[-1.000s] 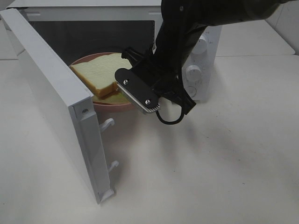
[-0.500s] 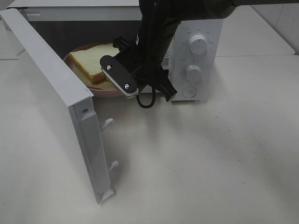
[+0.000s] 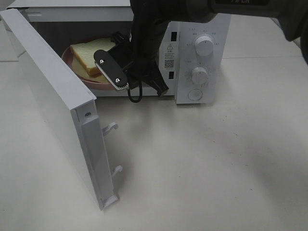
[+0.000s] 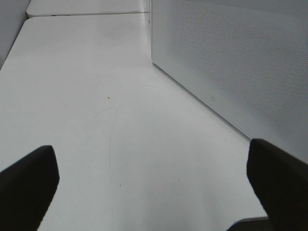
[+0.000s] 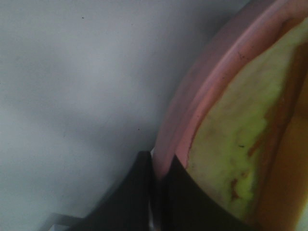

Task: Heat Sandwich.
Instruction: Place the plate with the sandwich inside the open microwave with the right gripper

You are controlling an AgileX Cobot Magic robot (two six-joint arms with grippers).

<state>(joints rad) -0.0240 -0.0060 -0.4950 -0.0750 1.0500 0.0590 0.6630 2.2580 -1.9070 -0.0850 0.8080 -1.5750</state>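
Observation:
The sandwich (image 3: 84, 55), white bread with tan crust, lies on a pink round plate (image 3: 91, 81) just inside the open microwave (image 3: 197, 29). My right gripper (image 3: 111, 79) reaches in from the front and is shut on the plate's near rim. Close up in the right wrist view, the pink rim (image 5: 192, 110) sits pinched in the right gripper (image 5: 156, 178), with the bread and its tan crust behind it. My left gripper (image 4: 151, 192) hangs open over bare table, holding nothing. It does not show in the exterior high view.
The microwave door (image 3: 53, 96) swings out wide to the left, its latch hooks (image 3: 111, 127) facing right. Two knobs (image 3: 204, 45) and a button are on the right panel. A white dotted panel (image 4: 231, 62) stands beside the left gripper.
My right gripper has carried the plate and sandwich leftward and back, from in front of the opening into the microwave cavity. The grip stays the same.

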